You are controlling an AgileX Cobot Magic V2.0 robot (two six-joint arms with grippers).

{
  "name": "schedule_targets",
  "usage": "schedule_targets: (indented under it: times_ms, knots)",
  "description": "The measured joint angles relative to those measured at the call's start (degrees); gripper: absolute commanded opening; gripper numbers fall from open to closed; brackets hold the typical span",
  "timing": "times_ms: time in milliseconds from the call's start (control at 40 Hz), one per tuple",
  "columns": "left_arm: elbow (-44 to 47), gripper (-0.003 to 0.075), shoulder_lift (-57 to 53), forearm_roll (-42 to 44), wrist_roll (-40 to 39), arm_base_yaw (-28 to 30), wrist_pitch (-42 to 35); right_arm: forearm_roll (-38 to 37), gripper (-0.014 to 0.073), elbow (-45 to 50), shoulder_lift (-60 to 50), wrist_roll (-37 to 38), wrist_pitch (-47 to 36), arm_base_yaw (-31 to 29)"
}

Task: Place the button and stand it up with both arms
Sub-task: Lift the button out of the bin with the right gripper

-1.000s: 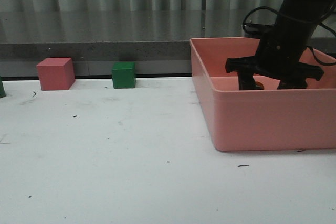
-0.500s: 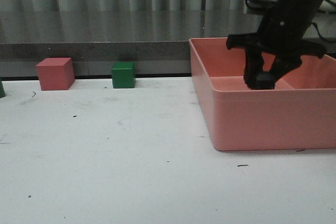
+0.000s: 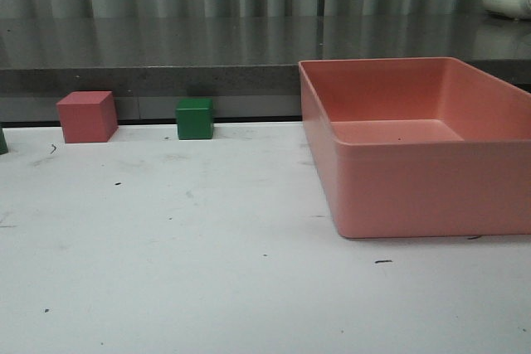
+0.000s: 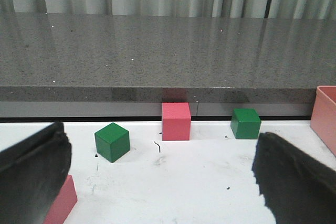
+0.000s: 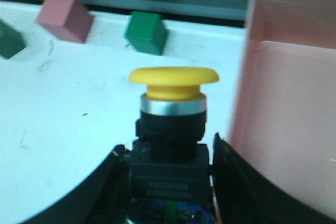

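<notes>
Between right gripper [image 5: 170, 174] fingers: button [image 5: 172, 116] base clamped, cap outward

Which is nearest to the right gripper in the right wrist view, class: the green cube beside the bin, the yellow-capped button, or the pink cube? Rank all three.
1. The button, clamped between the fingers of the right gripper.
2. The green cube, on the table past the button, beside the pink bin.
3. The pink cube, farther along the same row, away from the bin.

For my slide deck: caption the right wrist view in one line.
Right gripper clamps the yellow-capped button by its dark base, raised above the white table beside the pink bin.
</notes>
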Motion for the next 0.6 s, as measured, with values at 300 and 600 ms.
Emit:
schedule_targets:
  times_ms: [300,600]
  knots:
    - [0.0,0.0671,0.0,0.0,0.0,0.0,0.0,1.25,0.0181,-1.49,9.39,4.53,-2.62,16.59]
    - [0.0,0.0671,0.0,0.0,0.0,0.0,0.0,-4.39,0.0163,-14.75,27.05,17.05,5.22,18.23]
